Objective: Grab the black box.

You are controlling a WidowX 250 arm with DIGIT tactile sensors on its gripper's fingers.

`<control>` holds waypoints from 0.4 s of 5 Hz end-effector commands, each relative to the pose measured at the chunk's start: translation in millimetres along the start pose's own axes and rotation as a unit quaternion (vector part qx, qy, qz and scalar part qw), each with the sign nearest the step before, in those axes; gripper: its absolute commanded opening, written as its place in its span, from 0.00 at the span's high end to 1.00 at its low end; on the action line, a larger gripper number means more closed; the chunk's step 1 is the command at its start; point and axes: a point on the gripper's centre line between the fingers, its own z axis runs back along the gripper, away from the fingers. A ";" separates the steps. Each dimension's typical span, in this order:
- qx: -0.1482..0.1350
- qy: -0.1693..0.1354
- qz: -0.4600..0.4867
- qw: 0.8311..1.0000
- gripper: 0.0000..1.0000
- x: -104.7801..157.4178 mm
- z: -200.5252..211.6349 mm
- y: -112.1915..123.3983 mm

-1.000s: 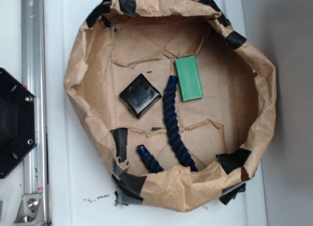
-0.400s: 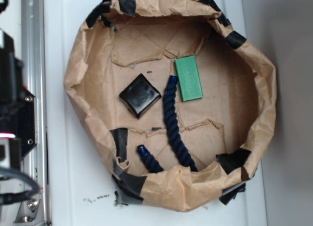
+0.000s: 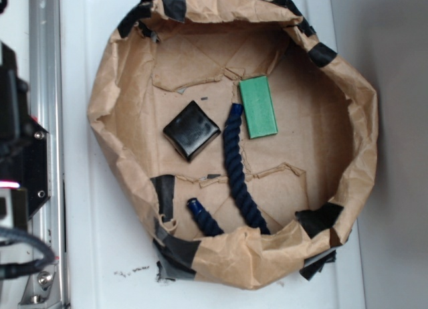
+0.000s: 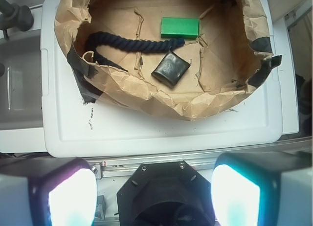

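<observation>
Task not begun. Black box [image 3: 192, 130] [image 4: 170, 69] lies untouched on the paper basin [image 3: 231, 262] floor, left of the blue rope [image 3: 235, 165]. Gripper [image 4: 154, 192] spread wide, empty, well short of it.

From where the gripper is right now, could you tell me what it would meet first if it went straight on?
Probably the black hexagonal base plate, which sits between the open gripper fingers, well short of the black box. Depth is unclear, so this is a guess.

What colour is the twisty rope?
Dark navy blue rope, clearest in the exterior view.
</observation>
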 end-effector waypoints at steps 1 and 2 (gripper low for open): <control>-0.032 -0.004 0.084 0.996 0.00 31.5 -5.8 13.0; -0.045 -0.040 0.187 0.981 0.00 64.6 -24.1 27.2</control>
